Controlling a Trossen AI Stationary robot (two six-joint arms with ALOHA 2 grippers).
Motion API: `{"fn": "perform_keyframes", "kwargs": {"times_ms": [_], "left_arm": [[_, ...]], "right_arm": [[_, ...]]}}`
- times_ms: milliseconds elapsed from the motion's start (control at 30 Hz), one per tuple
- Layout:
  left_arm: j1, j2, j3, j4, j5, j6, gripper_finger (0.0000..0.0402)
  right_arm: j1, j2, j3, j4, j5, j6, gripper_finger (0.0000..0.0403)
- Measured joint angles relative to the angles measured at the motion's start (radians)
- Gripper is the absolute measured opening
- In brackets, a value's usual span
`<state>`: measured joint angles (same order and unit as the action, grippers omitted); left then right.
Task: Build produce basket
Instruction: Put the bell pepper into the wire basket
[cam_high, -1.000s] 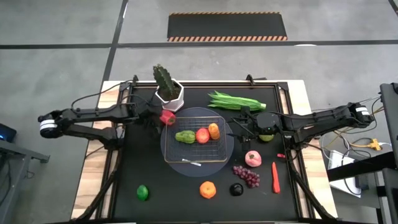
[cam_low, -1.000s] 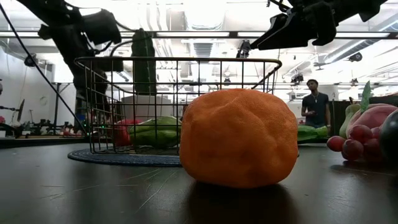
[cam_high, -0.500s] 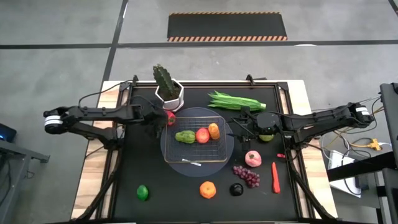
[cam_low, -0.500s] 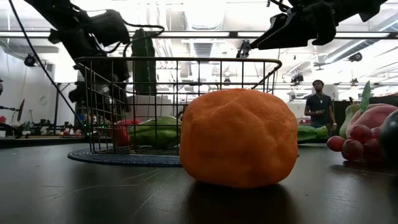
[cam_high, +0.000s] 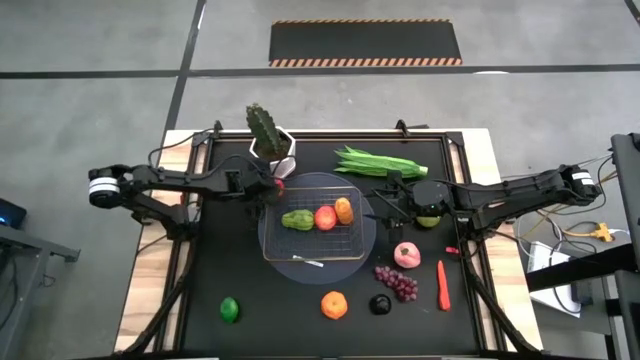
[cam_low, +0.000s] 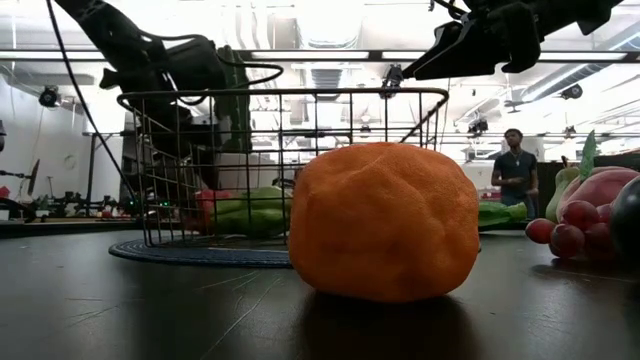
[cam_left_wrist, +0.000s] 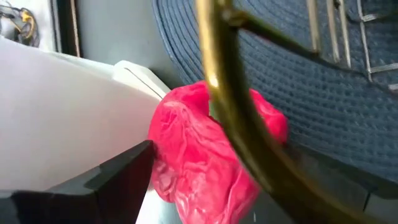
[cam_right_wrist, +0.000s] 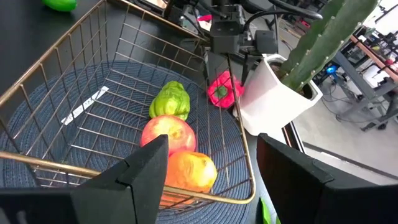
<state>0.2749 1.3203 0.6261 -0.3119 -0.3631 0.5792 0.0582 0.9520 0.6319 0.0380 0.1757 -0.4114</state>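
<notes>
The wire basket (cam_high: 352, 250) stands on a round grey mat at mid-table. It holds a bumpy green fruit (cam_high: 296, 220), a red apple (cam_high: 325, 217) and an orange-yellow fruit (cam_high: 344, 210). My left gripper (cam_high: 268, 186) is at the basket's far-left corner, shut on the red pepper (cam_high: 278, 184), which also shows in the right wrist view (cam_right_wrist: 221, 91). My right gripper (cam_high: 385, 207) is open and empty over the basket's right rim. A green apple (cam_high: 430, 217) lies beside the right arm. My left gripper has the red pepper's side (cam_left_wrist: 163, 163) against one dark finger (cam_left_wrist: 93, 186); the other finger is behind the basket's rim wire. The fingers come down at a slant from the table's left. The pepper sits by the basket's rim wire (cam_left_wrist: 230, 106) and the white pot; whether it is lifted, I cannot tell.
A cactus in a white pot (cam_high: 271, 146) stands just beyond the pepper. Green beans (cam_high: 380, 162) lie at the far right. A lime (cam_high: 230, 309), orange (cam_high: 334, 305), dark plum (cam_high: 380, 304), grapes (cam_high: 398, 283), pink fruit (cam_high: 407, 255) and red chili (cam_high: 443, 285) lie near the front.
My left gripper has gone toward the table's right edge, up to the basket's far-left corner, and the red pepper has gone a little that way with it. The basket's rim has shifted slightly in the low view.
</notes>
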Motion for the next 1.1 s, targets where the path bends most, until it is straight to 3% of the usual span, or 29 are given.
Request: {"fn": "perform_keyframes", "kwargs": {"times_ms": [200,667,800,967,1100], "left_arm": [[0.0,0.006,0.001,-0.002,-0.012,0.0,0.0306],[-0.005,-0.066,0.061,-0.072,-0.035,-0.025,0.0163],[-0.015,-0.105,0.11,-0.193,-0.076,-0.121,0.0134],[-0.022,-0.152,0.163,-0.414,-0.035,-0.307,0.0097],[-0.028,-0.19,0.166,-0.379,-0.006,-0.407,0.0084]], "right_arm": [[0.0,0.0,0.0,0.0,0.0,0.0,0.0228],[0.0,0.0,0.0,-0.001,0.0,-0.008,0.0228],[0.0,0.0,0.0,-0.003,0.0,-0.008,0.0228],[0.0,0.0,0.0,-0.004,0.0,-0.008,0.0228],[0.0,0.0,0.0,-0.004,0.0,-0.008,0.0228]]}}
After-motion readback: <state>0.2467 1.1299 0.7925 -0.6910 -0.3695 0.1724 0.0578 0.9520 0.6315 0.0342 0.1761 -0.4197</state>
